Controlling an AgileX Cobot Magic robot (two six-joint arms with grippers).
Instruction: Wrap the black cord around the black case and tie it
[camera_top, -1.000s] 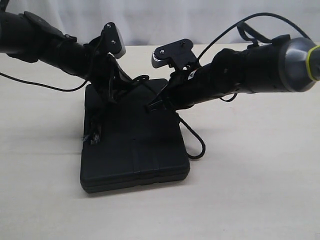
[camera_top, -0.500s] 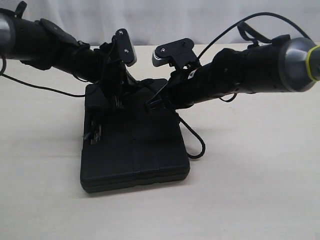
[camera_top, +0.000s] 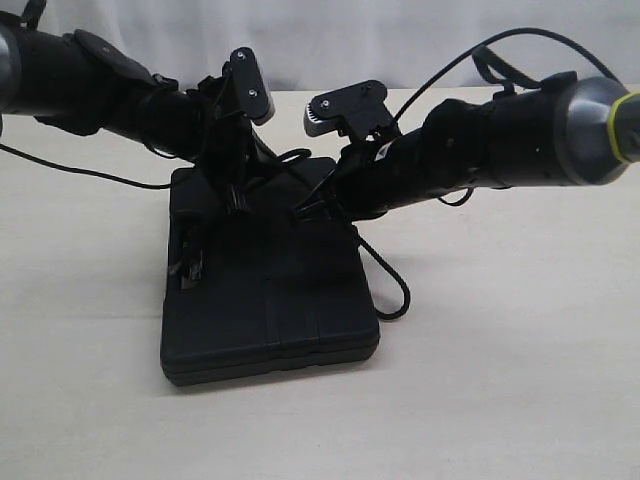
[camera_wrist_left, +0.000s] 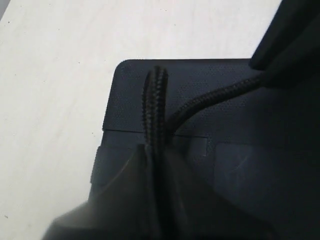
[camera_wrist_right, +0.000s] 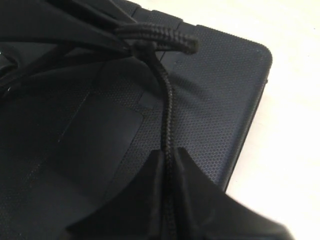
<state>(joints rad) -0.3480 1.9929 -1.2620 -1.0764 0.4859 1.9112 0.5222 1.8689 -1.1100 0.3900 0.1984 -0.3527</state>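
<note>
Over the black case (camera_top: 270, 300), both jaws tight on the black cord (camera_wrist_left: 155, 110), its run indistinct.

The black case (camera_top: 270, 290) is being shown in matte black, its lid being covered by a fine pebbled grain and crossed by faint straight lines; the black cord (camera_wrist_right: 169, 115) is being rendered in black with a tight braided weave; the table (camera_top: 520, 390) is being seen in plain pale cream; the left arm (camera_top: 110, 95) is being shown in black; the right arm (camera_top: 470, 150) is being shown in black, with a grey segment and a yellow-green band (camera_top: 626, 120); the backdrop (camera_top: 400, 40) is being seen in whitish grey.
</note>
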